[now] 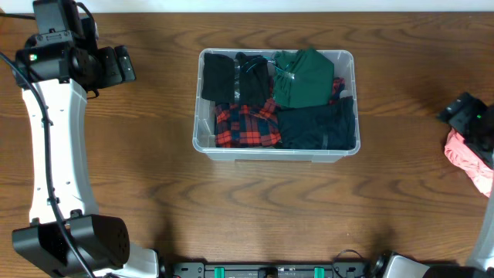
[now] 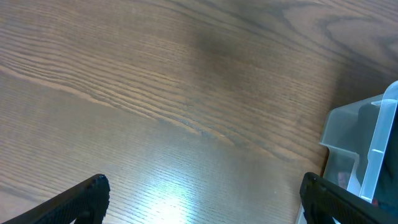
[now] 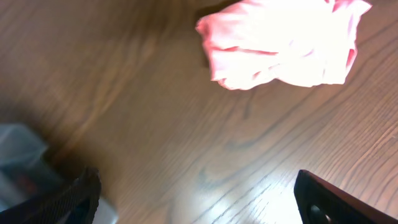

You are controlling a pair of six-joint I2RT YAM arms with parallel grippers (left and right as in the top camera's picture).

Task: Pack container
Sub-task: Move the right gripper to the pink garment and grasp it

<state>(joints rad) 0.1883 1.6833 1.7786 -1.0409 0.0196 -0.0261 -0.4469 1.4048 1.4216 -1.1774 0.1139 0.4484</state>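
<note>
The brown wooden table [image 1: 154, 193] carries the container [image 1: 270, 154] at its middle, between the two arms. The container is filled with folded clothes: a green garment [image 1: 305, 79] and a dark navy one [image 1: 316, 125] on the right, a red plaid shirt [image 1: 245, 125] at front left, and black pieces [image 1: 218, 77] behind it. A crumpled pink cloth [image 3: 286, 43] lies on the table well to the right of the container. The right pincer [image 3: 198, 180] hangs just beside the cloth, fingers wide apart and holding nothing. The left pincer [image 2: 204, 183] is also spread and bare, over the table near the container's corner.
</note>
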